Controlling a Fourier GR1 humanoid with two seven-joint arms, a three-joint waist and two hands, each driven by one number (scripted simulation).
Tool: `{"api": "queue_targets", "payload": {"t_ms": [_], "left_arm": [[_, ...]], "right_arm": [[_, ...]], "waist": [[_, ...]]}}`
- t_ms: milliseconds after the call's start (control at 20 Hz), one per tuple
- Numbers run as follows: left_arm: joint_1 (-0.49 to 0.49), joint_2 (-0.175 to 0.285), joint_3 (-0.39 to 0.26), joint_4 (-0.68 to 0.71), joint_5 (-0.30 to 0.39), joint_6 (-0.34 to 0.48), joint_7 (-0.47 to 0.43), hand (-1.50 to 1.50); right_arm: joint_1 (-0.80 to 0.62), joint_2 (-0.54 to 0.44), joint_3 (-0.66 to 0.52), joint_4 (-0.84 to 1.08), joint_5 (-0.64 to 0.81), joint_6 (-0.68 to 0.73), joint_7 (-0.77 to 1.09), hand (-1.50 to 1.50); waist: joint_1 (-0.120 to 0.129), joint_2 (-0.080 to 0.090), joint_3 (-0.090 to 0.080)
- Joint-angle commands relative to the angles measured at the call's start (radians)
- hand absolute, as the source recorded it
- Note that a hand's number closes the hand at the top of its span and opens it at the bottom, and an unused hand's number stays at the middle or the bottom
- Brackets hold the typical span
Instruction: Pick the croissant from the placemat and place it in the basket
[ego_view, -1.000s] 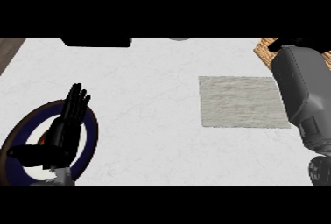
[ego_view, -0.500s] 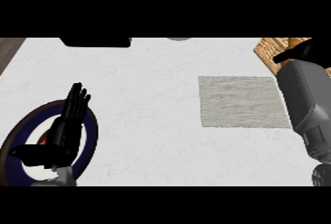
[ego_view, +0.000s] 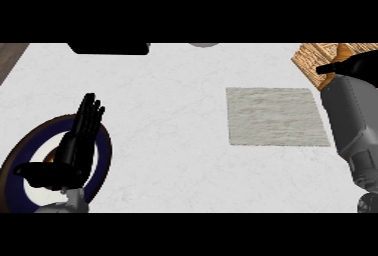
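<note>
The grey placemat (ego_view: 275, 122) lies bare right of the counter's middle; the croissant shows in the basket, beside my right hand. The wooden basket (ego_view: 311, 54) stands at the far right corner, cut off by the view's edge. My right hand (ego_view: 348, 63) is over the basket's near side, at the end of the grey forearm that runs up the right edge. Only its black back shows, and whatever it holds is hidden. My left hand (ego_view: 80, 137) rests open at the lower left, fingers straight and pointing away.
A round plate with a dark blue rim (ego_view: 105, 150) lies under the left hand, with a small orange thing (ego_view: 50, 159) on it. A black object (ego_view: 109, 48) and a grey round one (ego_view: 203, 44) sit at the far edge.
The right forearm has shifted to the right, and its hand has drawn back to the basket's near side. The left hand has not moved.
</note>
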Motion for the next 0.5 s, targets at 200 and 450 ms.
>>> {"api": "queue_targets", "payload": {"t_ms": [200,450], "left_arm": [[-0.005,-0.022,0.004,0.049,-0.004,0.004,-0.036,0.00],[0.016,-0.005,0.003,-0.035,-0.005,0.004,0.019,0.00]], "right_arm": [[0.064,-0.006,0.006,-0.012,-0.092,-0.085,-0.024,-1.50],[0.068,0.016,0.051,-0.062,-0.051,-0.197,-0.011,-1.50]], "waist": [[-0.008,0.002,0.005],[-0.004,0.000,0.005]]}}
